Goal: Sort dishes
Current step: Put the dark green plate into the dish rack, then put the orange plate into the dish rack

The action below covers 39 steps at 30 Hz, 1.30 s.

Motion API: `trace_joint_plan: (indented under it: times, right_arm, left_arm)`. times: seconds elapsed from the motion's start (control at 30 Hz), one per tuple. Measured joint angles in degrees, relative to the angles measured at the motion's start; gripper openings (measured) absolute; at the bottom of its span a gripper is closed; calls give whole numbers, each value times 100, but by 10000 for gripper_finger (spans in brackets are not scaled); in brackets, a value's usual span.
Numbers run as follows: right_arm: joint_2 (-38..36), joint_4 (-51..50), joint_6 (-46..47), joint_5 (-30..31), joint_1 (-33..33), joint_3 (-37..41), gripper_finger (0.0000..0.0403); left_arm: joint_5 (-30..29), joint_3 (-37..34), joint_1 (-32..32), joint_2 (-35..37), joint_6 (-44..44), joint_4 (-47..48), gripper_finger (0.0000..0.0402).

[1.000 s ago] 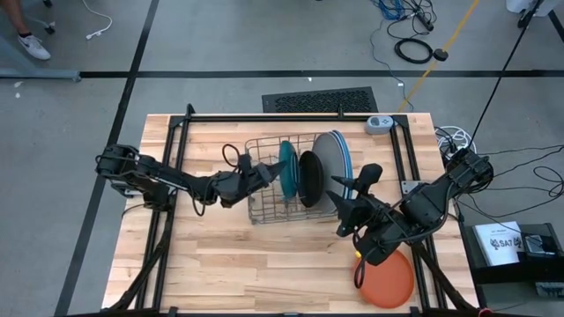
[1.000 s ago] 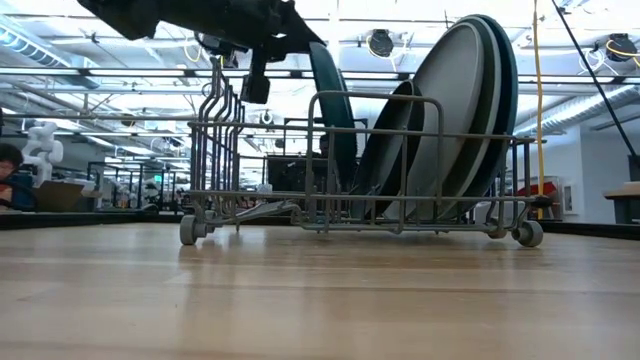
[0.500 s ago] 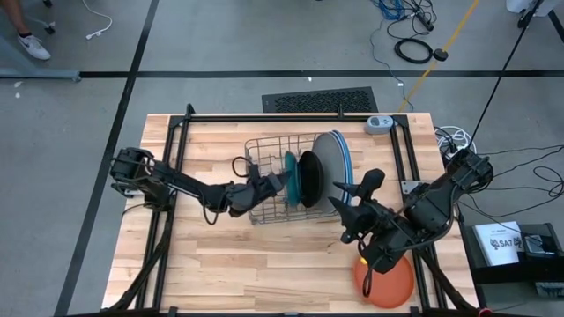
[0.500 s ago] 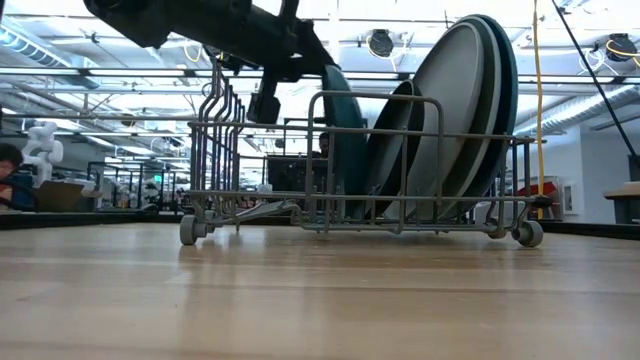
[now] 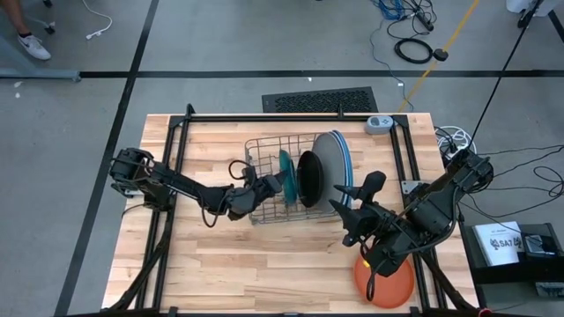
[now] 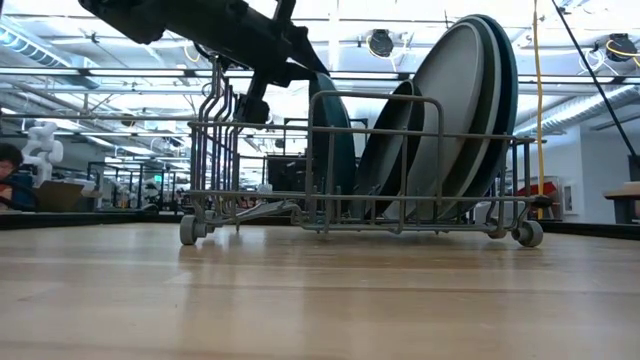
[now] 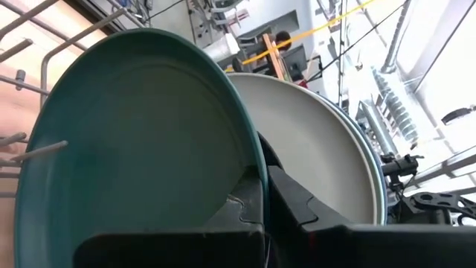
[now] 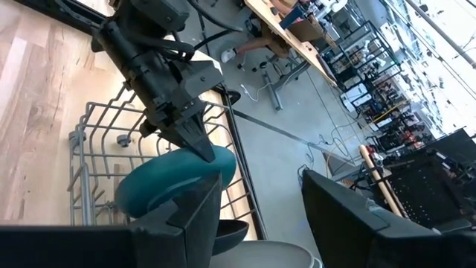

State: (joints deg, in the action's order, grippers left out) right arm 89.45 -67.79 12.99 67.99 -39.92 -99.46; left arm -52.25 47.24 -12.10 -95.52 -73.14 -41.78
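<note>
Here the left claw is clamping the dark teal plate by its rim, standing it in the wire rack just beside the black plate. Seating it upright in a slot before letting go looks wise. Right claw, fingers apart, is hovering near the rack, above the orange plate lying on the bench.

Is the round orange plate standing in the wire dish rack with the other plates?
No, the round orange plate lies flat on the wooden table, outside the wire dish rack, below the right gripper.
</note>
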Motion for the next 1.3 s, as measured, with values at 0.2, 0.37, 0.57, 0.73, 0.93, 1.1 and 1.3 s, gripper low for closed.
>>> trace_joint_plan:
  times: [0.2,0.37,0.57,0.73,0.93,1.1,1.3]
  right_arm:
    - [0,28,-9,0,0,0,180]
    - [0,28,-11,0,0,0,180]
    - [0,28,-13,0,0,0,180]
    - [0,26,-8,-2,0,0,180]
    - [0,26,1,-49,0,0,180]
    - [0,101,91,-84,0,0,180]
    - [0,808,140,-1324,4,-2,180]
  left_arm:
    - [370,2,125,4,246,2,18]
    - [726,0,248,4,350,-140,80]
    - [1183,0,379,4,303,-183,176]
    - [1634,-2,504,4,370,-344,237]
    - [2771,-7,646,169,1415,-995,251]
    - [3269,-7,552,677,2895,-1105,251]
    - [3141,-7,71,1614,4423,-195,251]
